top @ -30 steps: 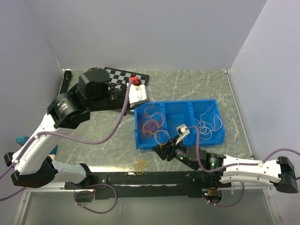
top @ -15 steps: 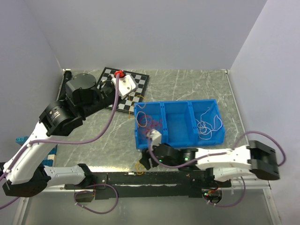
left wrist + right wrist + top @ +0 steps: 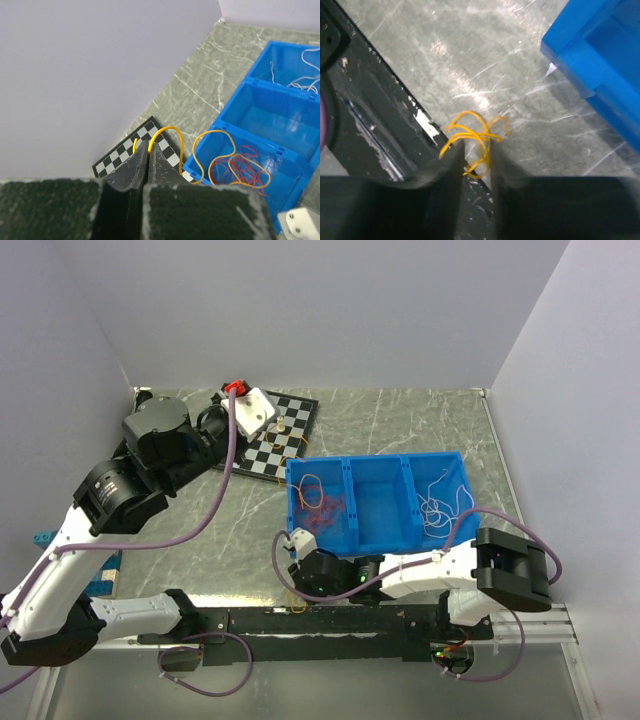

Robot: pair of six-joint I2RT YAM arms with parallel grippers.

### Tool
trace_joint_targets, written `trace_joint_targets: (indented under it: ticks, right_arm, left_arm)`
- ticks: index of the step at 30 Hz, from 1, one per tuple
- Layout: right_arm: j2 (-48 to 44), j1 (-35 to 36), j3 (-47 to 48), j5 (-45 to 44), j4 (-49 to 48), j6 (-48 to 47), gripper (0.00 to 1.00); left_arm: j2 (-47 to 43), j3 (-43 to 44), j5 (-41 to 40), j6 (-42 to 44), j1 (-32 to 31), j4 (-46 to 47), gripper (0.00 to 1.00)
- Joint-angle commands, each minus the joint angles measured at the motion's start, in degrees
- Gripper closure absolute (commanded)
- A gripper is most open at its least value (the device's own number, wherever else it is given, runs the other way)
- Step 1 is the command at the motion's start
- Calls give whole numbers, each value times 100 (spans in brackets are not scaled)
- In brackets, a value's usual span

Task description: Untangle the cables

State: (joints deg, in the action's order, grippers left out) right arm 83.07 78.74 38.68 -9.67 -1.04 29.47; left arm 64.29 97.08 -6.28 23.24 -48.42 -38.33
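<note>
Pinching a yellow cable (image 3: 172, 131), your left gripper (image 3: 148, 145) stays nowhere but clamped shut; your right gripper (image 3: 476, 150) straddles a small yellow coil (image 3: 470, 131), jaws apart.

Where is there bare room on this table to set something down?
Bare table lies between the far wall of the blue bin and the back wall, right of the checkerboard; the bin's middle compartment is empty too. Crowded: the bin's left end, where a yellow cable runs to the checkerboard, and the near edge by the yellow coil.

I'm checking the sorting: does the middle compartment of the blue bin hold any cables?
No, the middle compartment shows bare blue floor; red and orange cables lie left of it, white cables right.
</note>
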Motion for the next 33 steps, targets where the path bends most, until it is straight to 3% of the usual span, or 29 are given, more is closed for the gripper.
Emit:
trace_joint_targets:
  ticks: [1, 2, 9, 13, 20, 28, 31, 33]
  right_arm:
    - [-474, 63, 52, -87, 234, -99, 93]
    - [-745, 63, 78, -244, 357, -135, 100]
    - [-3057, 19, 543, -1544, 1587, -758, 100]
    - [-3840, -516, 896, -2196, 2343, -1075, 100]
    - [-4237, -2001, 581, -2224, 2627, -883, 100]
    - [-3439, -3012, 105, -2144, 2213, -382, 100]
    - [-3271, -3277, 122, -2249, 2178, -232, 82]
    - [-3288, -3356, 210, -2355, 2187, -153, 57]
  left_arm:
    - [-84, 22, -207, -154, 43, 378, 99]
    - [-66, 30, -198, -136, 44, 387, 99]
    - [22, -31, -75, -66, 52, 422, 99]
    - [109, -5, 83, -136, 52, 414, 99]
    - [338, 162, 478, -224, 52, 291, 99]
    - [838, 697, 882, -452, 44, 203, 99]
    - [1146, 1110, 1094, -549, 44, 168, 99]
    - [1322, 1348, 1173, -540, 35, 194, 99]
